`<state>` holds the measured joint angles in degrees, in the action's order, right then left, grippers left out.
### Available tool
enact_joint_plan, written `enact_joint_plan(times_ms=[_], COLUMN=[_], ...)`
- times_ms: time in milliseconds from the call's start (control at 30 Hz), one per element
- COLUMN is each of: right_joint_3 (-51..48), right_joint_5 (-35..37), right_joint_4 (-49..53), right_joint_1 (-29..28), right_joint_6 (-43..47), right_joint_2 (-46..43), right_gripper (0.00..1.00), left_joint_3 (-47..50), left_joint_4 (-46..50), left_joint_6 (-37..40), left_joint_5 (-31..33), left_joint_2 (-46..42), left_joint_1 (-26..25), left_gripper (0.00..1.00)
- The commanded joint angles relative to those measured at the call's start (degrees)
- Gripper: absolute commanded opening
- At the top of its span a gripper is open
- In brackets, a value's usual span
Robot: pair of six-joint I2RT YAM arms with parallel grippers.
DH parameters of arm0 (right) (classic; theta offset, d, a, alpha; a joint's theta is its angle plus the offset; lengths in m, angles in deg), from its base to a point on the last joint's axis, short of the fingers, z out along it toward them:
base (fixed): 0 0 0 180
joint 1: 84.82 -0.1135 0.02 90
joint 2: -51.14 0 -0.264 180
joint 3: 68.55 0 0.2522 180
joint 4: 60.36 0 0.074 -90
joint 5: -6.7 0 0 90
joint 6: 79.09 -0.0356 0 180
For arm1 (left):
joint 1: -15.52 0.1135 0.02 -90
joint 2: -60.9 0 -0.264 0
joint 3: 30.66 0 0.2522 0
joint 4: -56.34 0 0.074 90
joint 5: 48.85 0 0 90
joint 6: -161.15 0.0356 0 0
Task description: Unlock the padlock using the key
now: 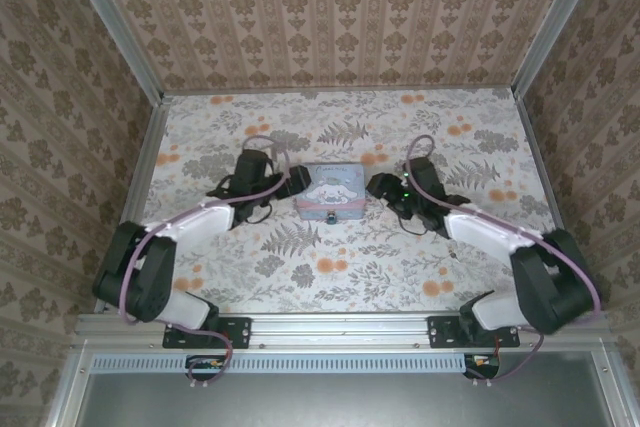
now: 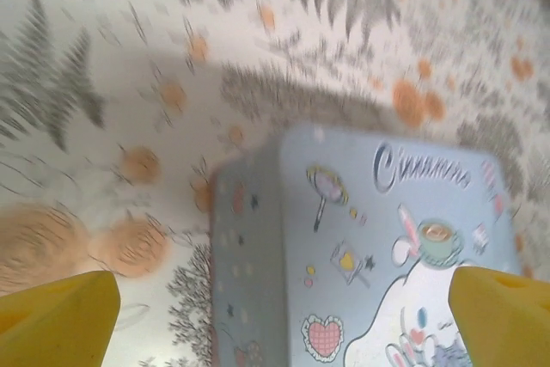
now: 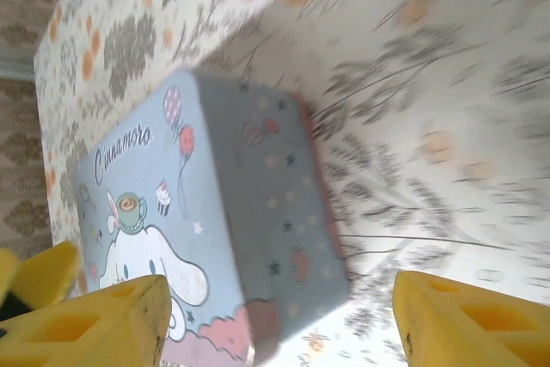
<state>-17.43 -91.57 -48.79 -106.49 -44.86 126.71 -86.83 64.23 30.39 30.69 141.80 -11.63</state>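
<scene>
Centrally on the floral-patterned table (image 1: 250, 277), the padlock (image 1: 333, 217) is seen from above as a tiny dark shape set against the middle of the near wall of a pale blue cartoon-printed tin (image 1: 330, 190). Whether its shackle is closed cannot be told at that size. The tin lies flat with its lid up, between the two arms. The left gripper (image 1: 297, 181) is held just beside the tin's left end. In its wrist view the yellow fingertips (image 2: 56, 320) are spread to the two lower corners of the picture, so the jaws are wide apart and nothing is clamped; a corner of the tin's lid is framed between them. The right gripper (image 1: 378, 185) is placed close to the tin's right end, and contact with the tin cannot be made out from above. Its own yellow fingertips (image 3: 473, 324) are likewise set well apart in its wrist view, with the tin's end wall and part of the printed lid lying between them and no object gripped. Both wrist views are blurred.
</scene>
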Motion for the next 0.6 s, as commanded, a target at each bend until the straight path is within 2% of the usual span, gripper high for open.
enact_joint_plan(times_ms=[0,200,400,567], right_joint_3=[-2.9,-4.9,-7.8,-9.5], right_joint_5=[3.7,8.3,9.2,8.5], right_joint_4=[13.2,26.6,30.4,30.8], right_joint_1=[3.8,10.1,16.8,18.7], right_joint_6=[5.1,11.9,13.1,13.3], right_joint_2=[-6.0,-11.4,-13.9,-14.5], right_gripper=[0.7,0.71,0.71,0.71], left_joint_3=[-2.3,-7.7,-11.1,-13.0], left_joint_4=[6.6,12.8,14.0,14.4], left_joint_6=[2.0,4.4,4.5,4.5], left_joint_5=[-1.8,-4.1,-5.5,-4.5], left_joint_2=[-4.6,-5.3,-2.6,0.0], left_joint_1=[0.6,-3.5,-9.5,-12.9], left_gripper=[1.0,1.0,1.0,1.0])
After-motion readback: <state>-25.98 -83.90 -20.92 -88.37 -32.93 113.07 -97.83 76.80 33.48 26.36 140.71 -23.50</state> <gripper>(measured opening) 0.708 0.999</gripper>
